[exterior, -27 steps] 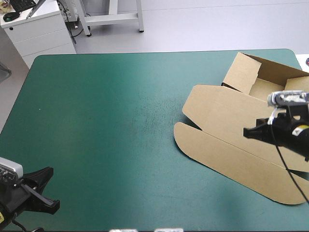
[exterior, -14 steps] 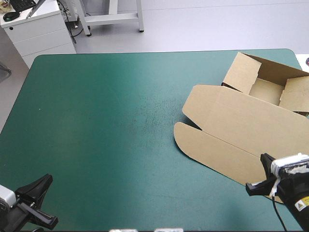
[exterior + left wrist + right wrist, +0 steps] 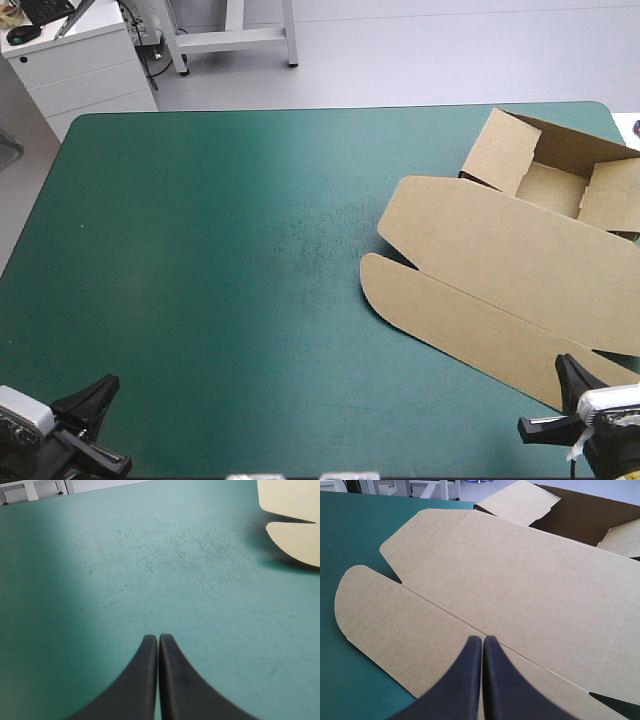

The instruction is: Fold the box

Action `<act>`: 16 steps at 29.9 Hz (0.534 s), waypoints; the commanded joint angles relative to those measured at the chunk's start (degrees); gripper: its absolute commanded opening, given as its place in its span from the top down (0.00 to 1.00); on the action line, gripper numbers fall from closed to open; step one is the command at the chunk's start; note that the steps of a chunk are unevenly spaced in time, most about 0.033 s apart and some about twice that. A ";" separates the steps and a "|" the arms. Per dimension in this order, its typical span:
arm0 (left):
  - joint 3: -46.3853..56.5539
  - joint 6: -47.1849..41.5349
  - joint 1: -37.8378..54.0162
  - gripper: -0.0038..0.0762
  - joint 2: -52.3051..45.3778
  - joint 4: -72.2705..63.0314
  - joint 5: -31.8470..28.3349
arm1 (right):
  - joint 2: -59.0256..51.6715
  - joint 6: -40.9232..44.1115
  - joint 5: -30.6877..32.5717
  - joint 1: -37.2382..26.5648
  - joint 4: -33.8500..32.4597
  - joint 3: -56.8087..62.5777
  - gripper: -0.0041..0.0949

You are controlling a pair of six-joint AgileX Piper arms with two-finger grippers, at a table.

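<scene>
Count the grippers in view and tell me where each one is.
2. The left gripper is shut over the bare teal-green table near its front left corner. The right gripper is shut near the front right corner, over the flat lid of the box. None seems hidden.

Our left gripper (image 3: 158,637) ends in two black fingers (image 3: 132,685), smooth and matte, shaped like curved fins: broad at the base, narrowing to rounded tips, with a thin straight seam between them. Our right gripper (image 3: 483,639) carries the same pair. From above, at seven and five o'clock, both show as black, angular, pointed shapes.
</scene>
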 commanded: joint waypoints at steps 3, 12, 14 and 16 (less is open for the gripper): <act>-1.22 -0.10 0.10 0.96 -0.78 1.39 -3.88 | -1.97 1.33 -4.17 0.17 -0.89 -1.19 0.96; -1.22 -2.03 0.10 0.96 -0.78 1.53 -3.74 | -1.97 1.32 -4.17 0.17 -0.78 -1.19 0.96; -1.22 -2.03 0.10 0.96 -0.78 1.53 -3.85 | -1.97 1.32 -4.31 0.17 -0.66 -1.19 0.96; -1.22 -2.03 0.10 0.96 -0.78 1.53 -3.85 | -1.97 1.32 -4.31 0.17 -0.66 -1.19 0.96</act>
